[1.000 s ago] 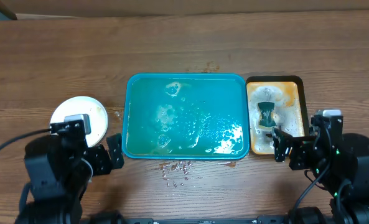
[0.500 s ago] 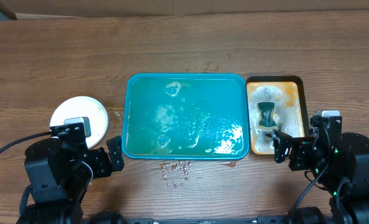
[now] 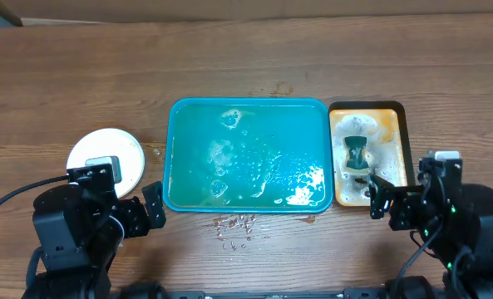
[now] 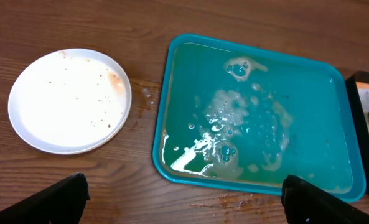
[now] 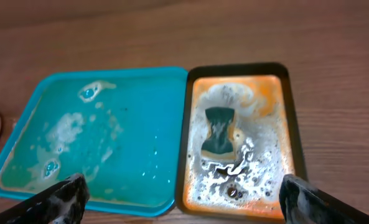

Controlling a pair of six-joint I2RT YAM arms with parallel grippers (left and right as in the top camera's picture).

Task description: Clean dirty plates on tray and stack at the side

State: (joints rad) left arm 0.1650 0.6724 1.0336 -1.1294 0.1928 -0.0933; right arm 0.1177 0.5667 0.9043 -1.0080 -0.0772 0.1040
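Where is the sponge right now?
Overhead, the sponge lies in the foamy orange tray, just right of the teal tray, ahead of the right tool.

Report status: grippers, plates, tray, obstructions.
Left gripper open, empty; right gripper same. Tray soapy, no plates on it. White plate on table left of tray, specks and orange smear showing. Sponge in orange tray, nothing blocking.

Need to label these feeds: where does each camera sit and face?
Overhead: above the table, looking straight down at white plate, teal tray, orange tray; both arms along the bottom, left gripper and right gripper.
Left wrist: on the left arm, facing down over plate and teal tray; own fingertips in the lower corners.
Right wrist: on the right arm, facing down over both trays; own fingertips likewise.
Shared: teal tray in all three.
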